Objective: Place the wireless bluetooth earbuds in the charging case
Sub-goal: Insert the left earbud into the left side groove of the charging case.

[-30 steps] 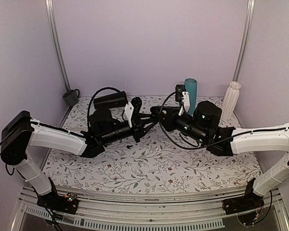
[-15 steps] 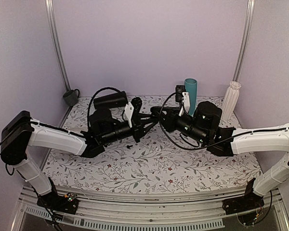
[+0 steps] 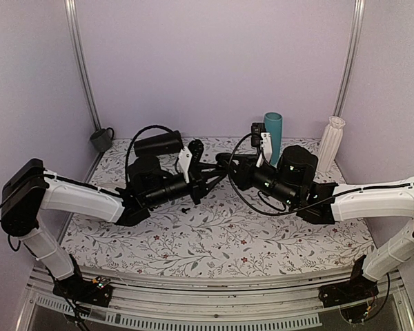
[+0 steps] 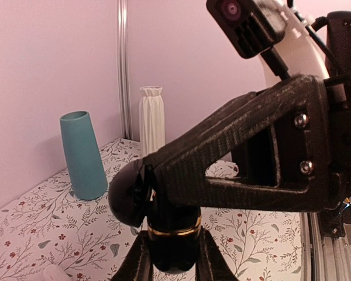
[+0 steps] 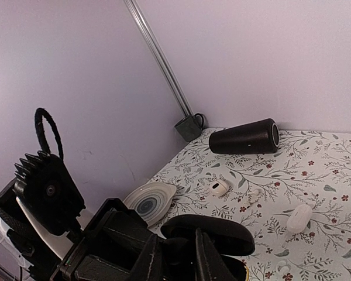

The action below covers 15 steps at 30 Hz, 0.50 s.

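Observation:
My left gripper [image 4: 173, 235] is shut on the black charging case [image 4: 174, 249], one finger on each side of it below its gold rim. The case's lid [image 4: 127, 196] hangs open to the left. My right gripper [image 5: 175, 235] reaches in from the right, its fingers [image 4: 251, 170] over the case's mouth. They stand nearly together on a small dark piece that looks like one earbud, mostly hidden. The open lid [image 5: 207, 233] lies just beyond them. Both grippers meet above mid-table [image 3: 221, 168]. Another black earbud [image 3: 185, 208] lies on the cloth below the left gripper.
A black cylinder [image 5: 244, 136] lies at the back left, with a grey mug [image 3: 101, 139] in the corner. A teal cup [image 3: 273, 134] and a white vase [image 3: 331, 141] stand at the back right. On the cloth are a striped plate [image 5: 149, 202] and white cases [image 5: 219, 187] [image 5: 299, 218].

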Each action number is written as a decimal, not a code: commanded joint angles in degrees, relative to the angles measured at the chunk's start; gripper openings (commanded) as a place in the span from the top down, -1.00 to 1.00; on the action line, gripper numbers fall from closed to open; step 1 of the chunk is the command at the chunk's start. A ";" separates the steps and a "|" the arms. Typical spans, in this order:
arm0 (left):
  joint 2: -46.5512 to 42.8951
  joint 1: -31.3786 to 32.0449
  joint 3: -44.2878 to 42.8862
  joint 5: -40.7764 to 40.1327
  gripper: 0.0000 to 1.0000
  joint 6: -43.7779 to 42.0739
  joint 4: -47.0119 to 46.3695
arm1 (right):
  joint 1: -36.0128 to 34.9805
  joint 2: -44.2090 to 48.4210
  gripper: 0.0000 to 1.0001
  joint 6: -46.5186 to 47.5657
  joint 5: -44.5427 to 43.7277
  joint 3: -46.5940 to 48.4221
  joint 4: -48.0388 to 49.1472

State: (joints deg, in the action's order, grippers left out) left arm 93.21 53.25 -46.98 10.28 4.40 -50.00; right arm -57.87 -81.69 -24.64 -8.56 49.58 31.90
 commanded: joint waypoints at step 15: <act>-2.60 0.36 -0.47 0.25 1.00 -0.80 -6.15 | -0.40 -0.03 0.64 -0.93 1.92 0.72 -7.46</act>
State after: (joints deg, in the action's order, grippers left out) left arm 93.21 53.25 -46.87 10.26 4.08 -49.78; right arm -57.87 -81.43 -24.86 -8.38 49.89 29.98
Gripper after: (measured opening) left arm 0.202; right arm 0.181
